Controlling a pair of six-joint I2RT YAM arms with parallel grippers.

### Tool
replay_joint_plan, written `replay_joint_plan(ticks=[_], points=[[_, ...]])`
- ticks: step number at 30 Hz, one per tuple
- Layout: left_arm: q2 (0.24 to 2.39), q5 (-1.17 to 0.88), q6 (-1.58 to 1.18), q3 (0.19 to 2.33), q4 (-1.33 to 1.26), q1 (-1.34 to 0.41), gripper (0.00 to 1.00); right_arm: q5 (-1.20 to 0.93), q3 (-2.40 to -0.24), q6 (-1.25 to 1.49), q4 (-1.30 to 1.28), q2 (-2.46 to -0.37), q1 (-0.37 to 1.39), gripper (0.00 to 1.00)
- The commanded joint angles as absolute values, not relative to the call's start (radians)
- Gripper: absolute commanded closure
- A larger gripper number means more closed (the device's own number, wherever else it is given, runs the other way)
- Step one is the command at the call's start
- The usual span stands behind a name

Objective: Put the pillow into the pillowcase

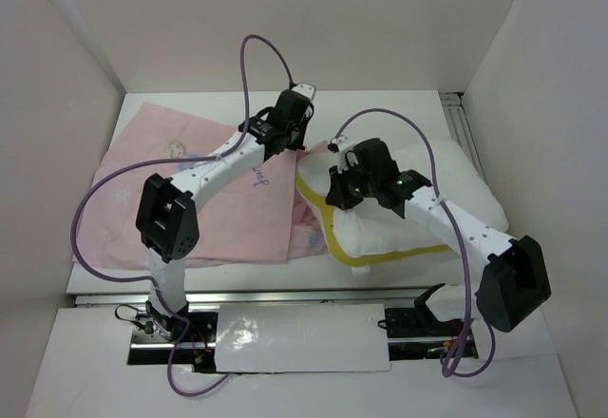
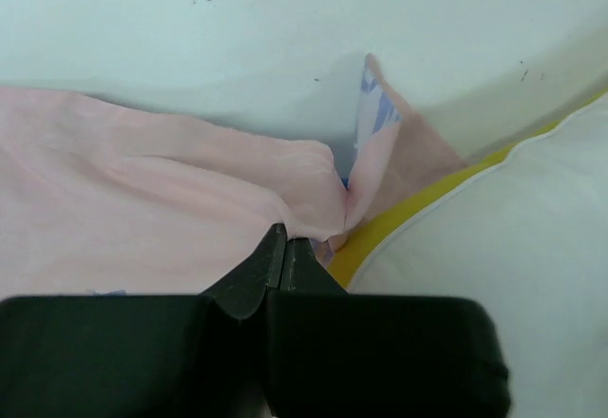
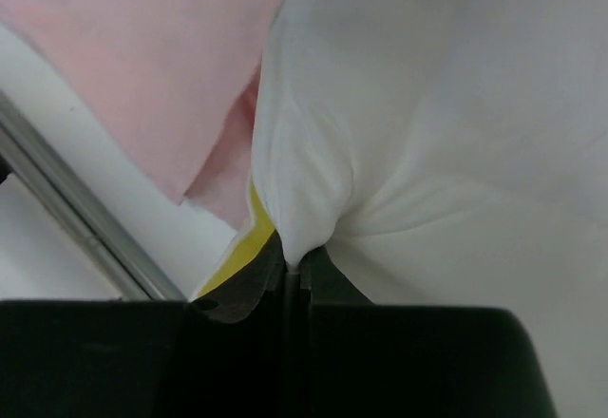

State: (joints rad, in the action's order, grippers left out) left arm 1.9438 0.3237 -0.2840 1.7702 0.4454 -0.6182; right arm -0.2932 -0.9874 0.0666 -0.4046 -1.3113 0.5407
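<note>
Left gripper pinches pillowcase edge beside pillow; right gripper clamps pillow fabric

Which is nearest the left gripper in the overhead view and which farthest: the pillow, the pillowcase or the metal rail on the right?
1. pillowcase: pinched in the left gripper and spread out to its left.
2. pillow: just to the right, its yellow edge beside the fingers.
3. metal rail: far off on the right side.
</note>
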Motion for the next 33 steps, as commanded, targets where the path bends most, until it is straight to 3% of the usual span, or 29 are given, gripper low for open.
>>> replay_joint_plan(ticks=[1, 9, 20, 31, 33], points=[[1.905, 0.275, -0.252, 1.753, 0.457, -0.614, 1.00, -0.400, -1.031, 0.025, -0.314, -1.304, 0.601, 1.00], [1.905, 0.256, -0.252, 1.744, 0.480, -0.614, 1.00, -0.261, -1.051, -0.002, -0.325, -1.304, 0.667, 1.00], [1.727, 0.201, -0.252, 1.582, 0.446, -0.623, 1.00, -0.141, -1.043, 0.046, -0.065, -1.451, 0.667, 1.00], [1.729, 0.086, -0.219, 1.578, 0.414, -0.632, 1.00, -0.694, -1.080, -0.271, 0.092, -1.562, 0.676, 1.00], [1.771, 0.095, -0.219, 1.603, 0.423, -0.632, 1.00, -0.704, -1.103, -0.290, 0.066, -1.562, 0.676, 1.00]])
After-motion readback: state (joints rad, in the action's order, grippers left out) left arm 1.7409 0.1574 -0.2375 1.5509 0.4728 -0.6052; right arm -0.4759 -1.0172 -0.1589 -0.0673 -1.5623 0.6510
